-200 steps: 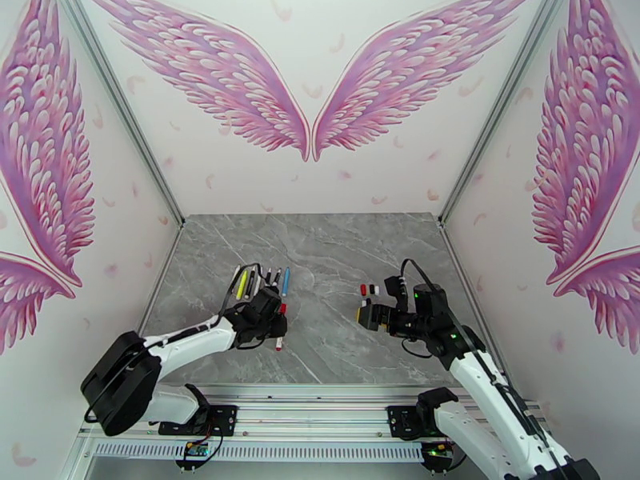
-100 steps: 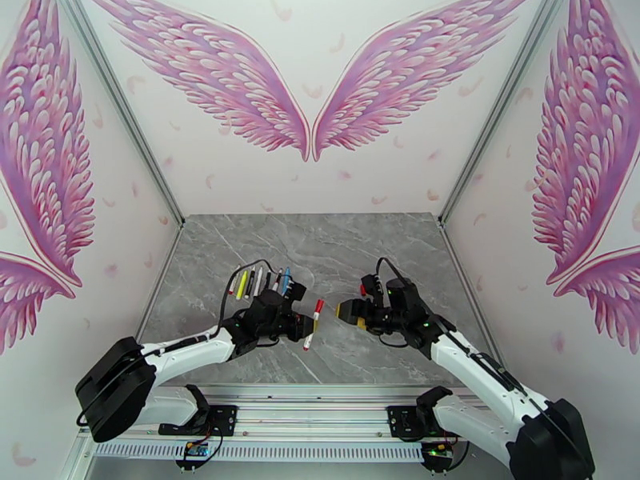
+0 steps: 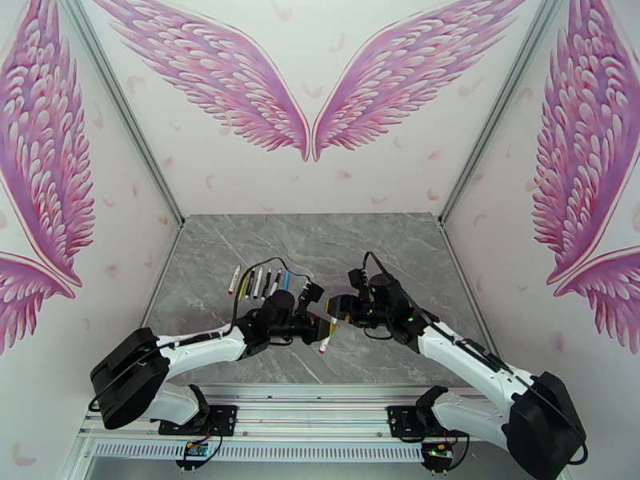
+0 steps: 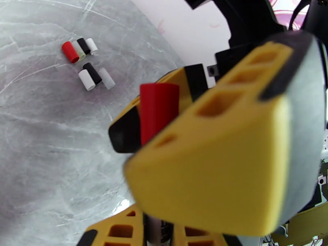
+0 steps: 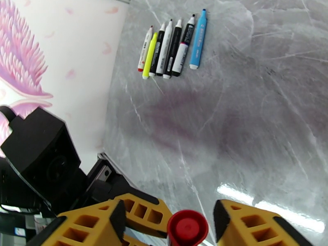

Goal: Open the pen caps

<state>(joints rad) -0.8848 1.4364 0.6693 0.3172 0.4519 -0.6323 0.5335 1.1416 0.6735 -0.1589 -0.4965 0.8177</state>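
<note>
Status: left tool (image 3: 312, 327) clamped on the pen (image 3: 326, 336) barrel, held mid-air over the surface (image 3: 384, 250) between the arms. Its red cap (image 5: 187, 228) sits between the right tool (image 5: 168, 218) jaws, which stand half-wide with a gap on each side, so no grip yet.

To do it well: centre the cap, bite on the cap only, clear of the barrel seam. Then pull straight along the pen axis while left holds firm. An off-axis pull likely twists the pen in the left jaws.

The loose caps (image 4: 88, 64) lie grouped on the right side, and the other pens (image 5: 172, 44) lie in a row far left.
</note>
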